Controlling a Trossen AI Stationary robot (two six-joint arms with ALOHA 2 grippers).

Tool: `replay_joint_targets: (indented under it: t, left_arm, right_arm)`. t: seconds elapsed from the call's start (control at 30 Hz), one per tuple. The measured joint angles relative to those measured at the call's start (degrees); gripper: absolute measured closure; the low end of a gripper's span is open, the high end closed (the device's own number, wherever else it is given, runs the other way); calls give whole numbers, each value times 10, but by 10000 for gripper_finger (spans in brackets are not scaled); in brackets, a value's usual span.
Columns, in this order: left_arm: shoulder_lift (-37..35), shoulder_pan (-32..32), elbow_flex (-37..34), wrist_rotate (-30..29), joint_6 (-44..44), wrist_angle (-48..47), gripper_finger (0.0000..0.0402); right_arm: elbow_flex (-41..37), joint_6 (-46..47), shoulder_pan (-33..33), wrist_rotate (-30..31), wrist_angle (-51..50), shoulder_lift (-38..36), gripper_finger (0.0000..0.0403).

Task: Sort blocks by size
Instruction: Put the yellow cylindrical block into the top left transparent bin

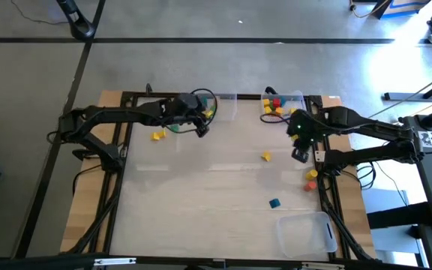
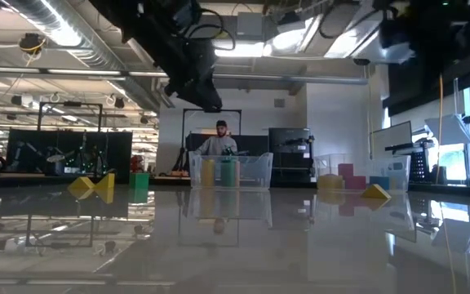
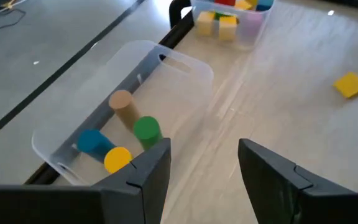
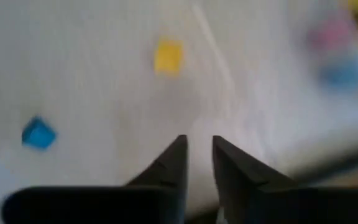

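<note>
Small blocks lie scattered on the table: two yellow ones (image 1: 158,136) and a green one (image 1: 175,127) at the far left, two yellow ones (image 1: 265,156), a blue one (image 1: 274,202) and an orange one (image 1: 311,174) on the right. My left gripper (image 3: 204,162) hangs open above the table beside a clear bin (image 3: 166,62) that holds tan, green, blue and yellow cylinders. My right gripper (image 4: 197,155) points down over the right side, its fingers a narrow gap apart with nothing between them; a yellow block (image 4: 168,56) and the blue block (image 4: 39,134) lie below it.
A second clear bin (image 1: 295,97) at the far right holds several coloured blocks. Another clear bin (image 1: 306,232) sits at the near right corner. A dark frame (image 1: 126,97) runs around the table. A person (image 2: 219,143) stands in the room beyond the far edge.
</note>
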Motion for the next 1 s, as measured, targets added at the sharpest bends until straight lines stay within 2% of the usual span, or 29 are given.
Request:
replay_joint_targets:
  t: [0.2, 0.37, 0.53, 0.67, 1.0]
  left_arm:
    - [0, 0, -16, -2, 1, 31, 226]
    - [0, -1, -16, -2, 18, 43, 226]
    - [0, -1, -16, -1, 23, 46, 226]
    - [0, -1, -16, -1, 24, 46, 226]
    - [0, -1, -16, -1, 30, 45, 226]
  right_arm:
    - [-30, 88, 0, -65, -101, -2, 198]
    - [-97, 98, 0, -108, -100, 2, 146]
    - [-142, 91, 0, -111, -99, 18, 147]
    - [-142, 72, 12, -114, -83, 46, 162]
    - [-143, 28, 119, -111, -80, 154, 182]
